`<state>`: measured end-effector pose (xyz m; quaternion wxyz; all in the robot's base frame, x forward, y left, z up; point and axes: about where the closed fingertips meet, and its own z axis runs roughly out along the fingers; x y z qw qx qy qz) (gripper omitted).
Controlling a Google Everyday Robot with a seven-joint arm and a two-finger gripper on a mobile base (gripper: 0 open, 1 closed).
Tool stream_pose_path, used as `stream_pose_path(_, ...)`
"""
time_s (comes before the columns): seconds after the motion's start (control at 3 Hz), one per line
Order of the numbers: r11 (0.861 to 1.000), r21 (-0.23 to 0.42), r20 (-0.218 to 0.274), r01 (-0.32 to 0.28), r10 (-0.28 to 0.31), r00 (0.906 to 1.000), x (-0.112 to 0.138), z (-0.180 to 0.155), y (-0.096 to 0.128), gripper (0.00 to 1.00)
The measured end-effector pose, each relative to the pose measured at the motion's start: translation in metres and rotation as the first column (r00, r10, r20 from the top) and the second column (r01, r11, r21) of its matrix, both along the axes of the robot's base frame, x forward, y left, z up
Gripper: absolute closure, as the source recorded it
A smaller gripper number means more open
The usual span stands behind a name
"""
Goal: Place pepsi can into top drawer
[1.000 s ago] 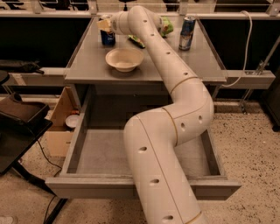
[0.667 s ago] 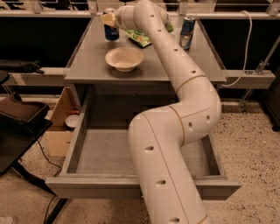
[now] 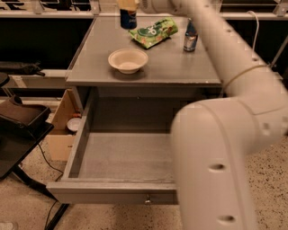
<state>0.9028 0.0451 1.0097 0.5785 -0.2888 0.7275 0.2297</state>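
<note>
The pepsi can, dark blue with a red-white-blue logo, is held in the air above the back of the grey cabinet's top. My gripper holds it nearly sideways at the frame's top edge, with its yellowish fingers closed around the can's top. My white arm sweeps from there across the right side and fills the lower right foreground. The top drawer is pulled out wide open below the cabinet top. Its inside is bare, and a small knob sits on its front.
On the cabinet top are a cream bowl, a green snack bag and a slim blue-and-silver can. A cardboard box stands on the floor to the left of the drawer. A dark chair or stand is at far left.
My arm has swung up and out to the right. The gripper has stayed on the pepsi can, which now sits higher relative to the snack bag.
</note>
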Motion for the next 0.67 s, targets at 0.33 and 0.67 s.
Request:
stream_pose_path(0.33, 1.000, 0.011, 0.037, -0.019, 0.018, 0.9992, -0.068, 0.054, -0.049, 1.00)
stream_pose_path(0.67, 1.000, 0.025, 0.105, -0.018, 0.016, 0.9944, -0.147, 0.107, -0.085, 1.00)
